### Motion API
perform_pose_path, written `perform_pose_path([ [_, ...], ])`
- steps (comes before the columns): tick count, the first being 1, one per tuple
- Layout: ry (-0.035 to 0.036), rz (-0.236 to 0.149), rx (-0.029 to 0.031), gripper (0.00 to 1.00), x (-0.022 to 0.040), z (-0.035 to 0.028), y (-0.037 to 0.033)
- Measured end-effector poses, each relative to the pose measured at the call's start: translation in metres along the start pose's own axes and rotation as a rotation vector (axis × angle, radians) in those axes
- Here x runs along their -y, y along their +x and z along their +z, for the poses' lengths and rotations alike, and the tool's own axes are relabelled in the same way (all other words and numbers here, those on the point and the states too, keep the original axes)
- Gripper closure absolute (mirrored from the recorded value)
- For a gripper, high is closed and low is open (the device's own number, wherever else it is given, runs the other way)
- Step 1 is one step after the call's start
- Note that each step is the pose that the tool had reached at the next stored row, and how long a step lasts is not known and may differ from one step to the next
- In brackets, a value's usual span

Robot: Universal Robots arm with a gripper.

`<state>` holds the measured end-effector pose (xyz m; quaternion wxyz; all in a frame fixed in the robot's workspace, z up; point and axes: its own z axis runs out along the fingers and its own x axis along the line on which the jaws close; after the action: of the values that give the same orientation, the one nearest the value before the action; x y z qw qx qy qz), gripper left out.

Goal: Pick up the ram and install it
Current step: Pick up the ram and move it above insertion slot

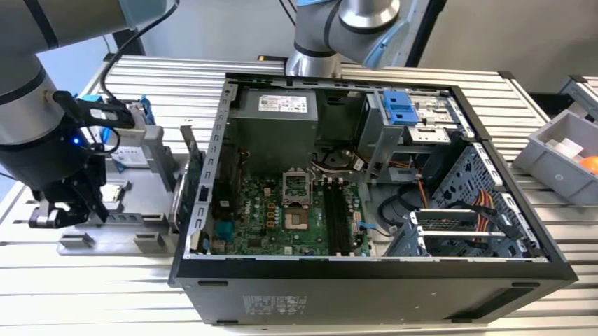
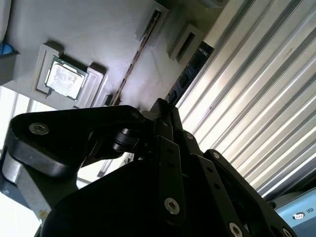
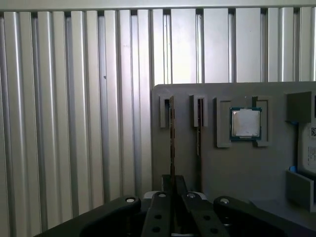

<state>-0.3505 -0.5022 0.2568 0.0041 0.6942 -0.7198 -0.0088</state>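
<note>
Jaws pinch the ram, upright in its grey holder on the ribbed metal table.

ram end behind claw, arm cropped

Ribbed aluminium table; grey wall

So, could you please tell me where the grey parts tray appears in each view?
Exterior view: the grey parts tray lies on the ribbed table, at the exterior view's left of the computer case, by the gripper.
First wrist view: the grey parts tray lies beyond the gripper, carrying a processor chip.
Second wrist view: the grey parts tray lies beyond the gripper, processor chip on it.
Shared landmark: the ribbed table.
</note>
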Motion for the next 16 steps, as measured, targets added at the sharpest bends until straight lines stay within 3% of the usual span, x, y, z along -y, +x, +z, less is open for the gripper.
perform_pose_path([
  [16,0.0,0.0,0.0,1.0,-0.0003,-0.0171,-0.0001],
])
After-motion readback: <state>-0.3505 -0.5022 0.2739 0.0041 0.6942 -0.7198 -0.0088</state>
